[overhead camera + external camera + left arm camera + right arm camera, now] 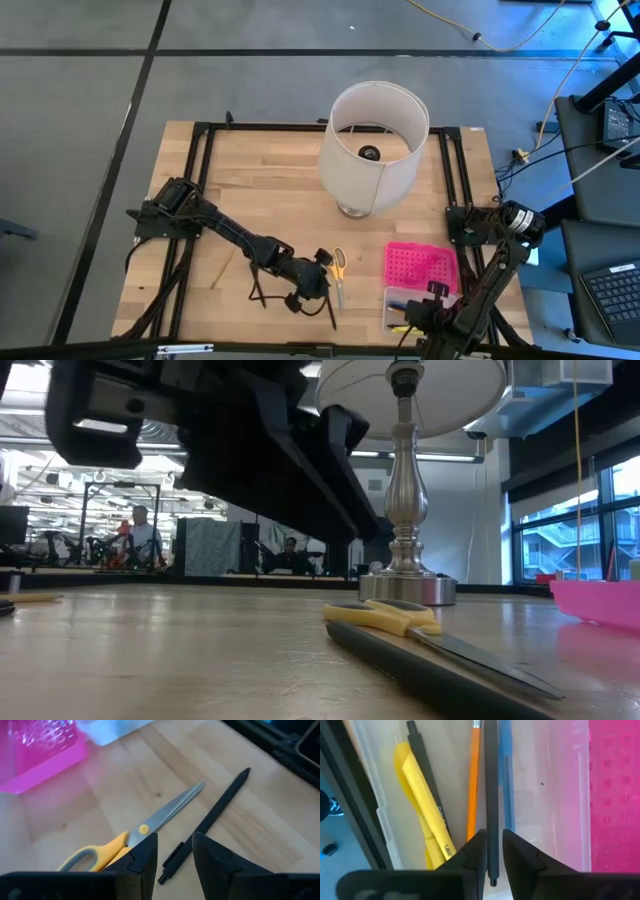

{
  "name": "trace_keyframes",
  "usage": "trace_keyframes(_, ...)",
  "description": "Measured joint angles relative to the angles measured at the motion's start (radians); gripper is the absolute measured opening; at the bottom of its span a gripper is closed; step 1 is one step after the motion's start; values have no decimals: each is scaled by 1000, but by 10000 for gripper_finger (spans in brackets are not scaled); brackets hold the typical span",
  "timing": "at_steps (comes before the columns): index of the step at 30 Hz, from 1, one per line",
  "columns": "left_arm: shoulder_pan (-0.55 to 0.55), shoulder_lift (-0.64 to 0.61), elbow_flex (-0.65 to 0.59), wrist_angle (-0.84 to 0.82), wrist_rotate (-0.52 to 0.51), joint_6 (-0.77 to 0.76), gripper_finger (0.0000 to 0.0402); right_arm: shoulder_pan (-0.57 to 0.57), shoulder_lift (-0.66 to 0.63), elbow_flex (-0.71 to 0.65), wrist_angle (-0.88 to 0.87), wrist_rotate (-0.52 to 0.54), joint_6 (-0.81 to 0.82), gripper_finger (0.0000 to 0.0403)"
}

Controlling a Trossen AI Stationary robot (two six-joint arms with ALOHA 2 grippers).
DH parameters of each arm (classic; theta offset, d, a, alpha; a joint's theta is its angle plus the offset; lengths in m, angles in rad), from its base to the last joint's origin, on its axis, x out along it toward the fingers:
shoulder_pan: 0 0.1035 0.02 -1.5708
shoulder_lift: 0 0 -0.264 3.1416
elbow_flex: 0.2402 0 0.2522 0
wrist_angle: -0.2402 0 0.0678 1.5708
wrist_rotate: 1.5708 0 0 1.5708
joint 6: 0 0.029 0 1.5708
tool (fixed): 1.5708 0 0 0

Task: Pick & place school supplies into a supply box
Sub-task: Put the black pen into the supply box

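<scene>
Pen [491, 795] pinched between right gripper [494, 851] fingers, over box [545, 795]. Left gripper [175, 851], half-open and empty, straddles another pen [210, 820]; scissors [145, 837] alongside could snag.

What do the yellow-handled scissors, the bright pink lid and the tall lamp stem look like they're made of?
Yellow-handled scissors: grey blades with a dull shine, likely steel; smooth yellow grips, probably plastic. Bright pink lid: glossy, slightly see-through with a dot pattern, so apparently plastic. Tall lamp stem: mirror-like silver with reflections, seemingly polished or chromed metal.

Overhead, table-level, two wrists — close.
</scene>
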Motion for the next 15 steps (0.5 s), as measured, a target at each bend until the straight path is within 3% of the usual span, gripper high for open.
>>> trace_keyframes(15,0,157,158,-154,59,138,116,-31,0,0,-11,0,-6,67)
